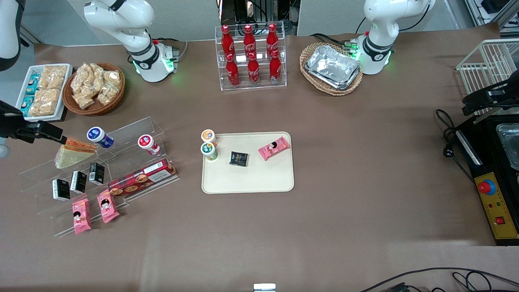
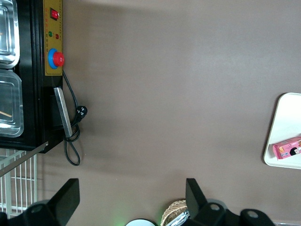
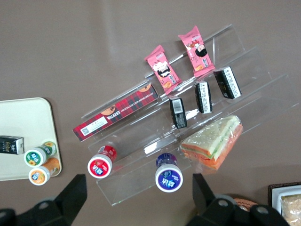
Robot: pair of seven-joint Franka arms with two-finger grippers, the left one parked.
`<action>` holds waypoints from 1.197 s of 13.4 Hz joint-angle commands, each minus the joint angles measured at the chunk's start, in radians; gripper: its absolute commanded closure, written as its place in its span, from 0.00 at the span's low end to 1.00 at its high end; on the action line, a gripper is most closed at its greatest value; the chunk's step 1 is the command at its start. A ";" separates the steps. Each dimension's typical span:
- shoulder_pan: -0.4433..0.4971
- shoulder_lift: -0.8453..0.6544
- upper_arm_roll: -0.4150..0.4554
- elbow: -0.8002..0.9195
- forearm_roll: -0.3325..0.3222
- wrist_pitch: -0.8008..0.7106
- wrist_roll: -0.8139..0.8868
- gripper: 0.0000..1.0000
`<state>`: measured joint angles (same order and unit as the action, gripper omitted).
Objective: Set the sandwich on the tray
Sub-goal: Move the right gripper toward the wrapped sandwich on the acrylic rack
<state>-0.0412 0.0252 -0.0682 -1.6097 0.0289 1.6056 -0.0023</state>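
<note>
The sandwich [image 1: 75,153] lies on the clear stepped rack [image 1: 121,138], its long axis running along the shelf, its narrow end toward the blue-lidded cup [image 1: 99,137]. The end effector [image 3: 136,188] hangs above the rack with fingers spread, holding nothing. The tray [image 1: 259,178] holds two cups, a dark packet and a pink packet [image 1: 274,148].

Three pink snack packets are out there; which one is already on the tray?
The pink packet lying alone on the tray, beside the black box. The other two sit on the clear rack, where the gripper hovers by the sandwich.
</note>
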 commanded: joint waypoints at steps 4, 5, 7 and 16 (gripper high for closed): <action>-0.002 -0.004 -0.005 0.022 -0.017 -0.019 0.042 0.00; -0.002 -0.005 -0.007 0.024 -0.017 -0.021 0.044 0.00; 0.000 -0.001 -0.007 0.025 -0.018 -0.021 0.076 0.00; 0.000 -0.008 -0.100 0.043 -0.011 -0.029 0.553 0.00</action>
<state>-0.0420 0.0192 -0.1027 -1.5991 0.0158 1.5970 0.4887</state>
